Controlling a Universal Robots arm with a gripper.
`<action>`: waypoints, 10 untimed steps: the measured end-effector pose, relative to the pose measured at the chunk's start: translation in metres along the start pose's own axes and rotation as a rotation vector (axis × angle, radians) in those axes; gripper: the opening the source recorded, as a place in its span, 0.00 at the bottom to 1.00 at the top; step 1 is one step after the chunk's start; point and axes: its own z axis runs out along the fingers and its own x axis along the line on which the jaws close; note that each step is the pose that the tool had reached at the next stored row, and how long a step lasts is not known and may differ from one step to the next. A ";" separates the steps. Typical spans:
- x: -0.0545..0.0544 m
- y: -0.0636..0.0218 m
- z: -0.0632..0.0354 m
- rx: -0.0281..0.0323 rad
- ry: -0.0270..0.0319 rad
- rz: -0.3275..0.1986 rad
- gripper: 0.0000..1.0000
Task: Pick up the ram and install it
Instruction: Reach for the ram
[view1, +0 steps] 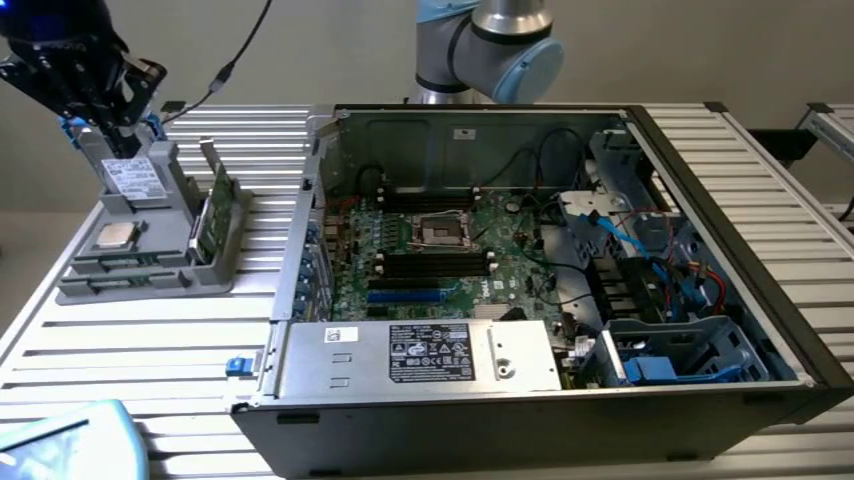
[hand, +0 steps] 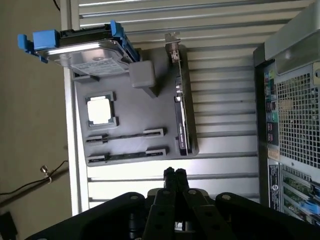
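Fingertips of the hand (hand: 175, 175) are pressed together, pinching nothing. It hovers above the grey tray (hand: 135, 107), which sits by the counter (hand: 225, 100) edge on the exterior view's left. What seems to be the ram (hand: 125, 135) stands edge-on in the tray's slotted holder beside the silver processor (hand: 100, 110), with its green board showing.

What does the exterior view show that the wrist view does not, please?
The exterior view adds the case's inside: the motherboard and the power supply. The wrist view adds the case's rear grille. Both share the shut hand near the grey tray, which holds the drive, processor and ram.
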 end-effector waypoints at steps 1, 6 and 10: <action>0.001 -0.0001 0.0006 0.0006 0.0017 -0.009 0.11; 0.006 -0.0006 0.0044 0.0030 0.0086 -0.042 0.11; 0.012 -0.0011 0.0071 0.0046 0.0143 -0.065 0.11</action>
